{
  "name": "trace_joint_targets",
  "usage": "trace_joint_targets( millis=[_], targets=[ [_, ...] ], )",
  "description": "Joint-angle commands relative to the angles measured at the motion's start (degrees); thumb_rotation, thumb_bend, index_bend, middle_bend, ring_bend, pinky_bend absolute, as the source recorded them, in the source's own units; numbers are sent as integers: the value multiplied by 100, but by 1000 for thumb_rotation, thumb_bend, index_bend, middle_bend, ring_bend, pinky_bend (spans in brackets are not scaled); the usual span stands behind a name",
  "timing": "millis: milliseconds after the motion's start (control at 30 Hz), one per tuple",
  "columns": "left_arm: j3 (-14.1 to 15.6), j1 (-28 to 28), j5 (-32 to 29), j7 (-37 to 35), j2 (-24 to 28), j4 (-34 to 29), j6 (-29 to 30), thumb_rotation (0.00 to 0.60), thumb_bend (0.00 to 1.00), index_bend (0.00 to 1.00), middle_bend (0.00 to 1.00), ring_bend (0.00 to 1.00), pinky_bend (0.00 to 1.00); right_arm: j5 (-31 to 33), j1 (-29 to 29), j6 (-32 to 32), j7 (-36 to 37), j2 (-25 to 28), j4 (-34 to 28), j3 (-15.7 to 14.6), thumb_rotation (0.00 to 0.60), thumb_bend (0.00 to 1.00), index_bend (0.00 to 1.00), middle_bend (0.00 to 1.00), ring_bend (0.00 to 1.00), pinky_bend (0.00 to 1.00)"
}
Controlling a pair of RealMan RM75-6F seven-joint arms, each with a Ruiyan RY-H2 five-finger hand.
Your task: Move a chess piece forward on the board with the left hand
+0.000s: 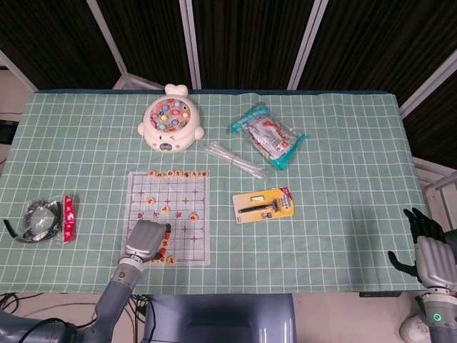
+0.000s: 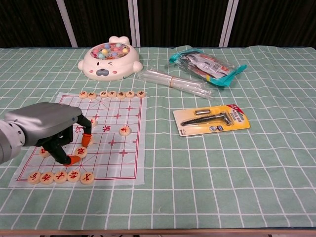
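A clear chess board [image 1: 201, 214] [image 2: 129, 158] with a red grid lies at the front left of the table. Round wooden pieces line its far edge [image 2: 112, 94] and near edge [image 2: 60, 176], and a few more pieces sit between them. My left hand [image 1: 146, 239] [image 2: 47, 127] hovers low over the board's near left part. Its orange-tipped thumb and a finger pinch one chess piece [image 2: 79, 152] that rests on the board, two rows ahead of the near row. My right hand [image 1: 428, 250] hangs off the table's right edge, fingers apart and empty.
A white fishing toy [image 1: 171, 121] [image 2: 111, 59] stands behind the board. To the right of the board lie a clear tube bundle [image 2: 173, 83], a snack bag [image 2: 207, 64] and a razor pack [image 2: 212, 119]. A black cable coil [image 1: 37, 220] and a red packet [image 1: 68, 218] lie far left.
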Motion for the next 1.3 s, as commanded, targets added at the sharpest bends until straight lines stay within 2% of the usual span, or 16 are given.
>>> trace_joint_targets(
  millis=[33, 600, 1300],
  targets=[
    [10, 24, -16, -33, 27, 36, 17, 600, 278, 542, 1000, 1000, 1000, 6, 5, -14, 5, 0, 0, 0, 600, 367, 0, 0, 0, 0],
    [-41, -21, -70, -232, -104, 450, -205, 600, 278, 542, 1000, 1000, 1000, 25, 6, -21, 32, 6, -12, 6, 600, 367, 0, 0, 0, 0],
    [-87, -115, -186, -112, -232, 560, -221, 600, 278, 539, 1000, 1000, 1000, 42, 16, -51, 81, 12, -7, 13, 600, 366, 0, 0, 0, 0]
  ],
)
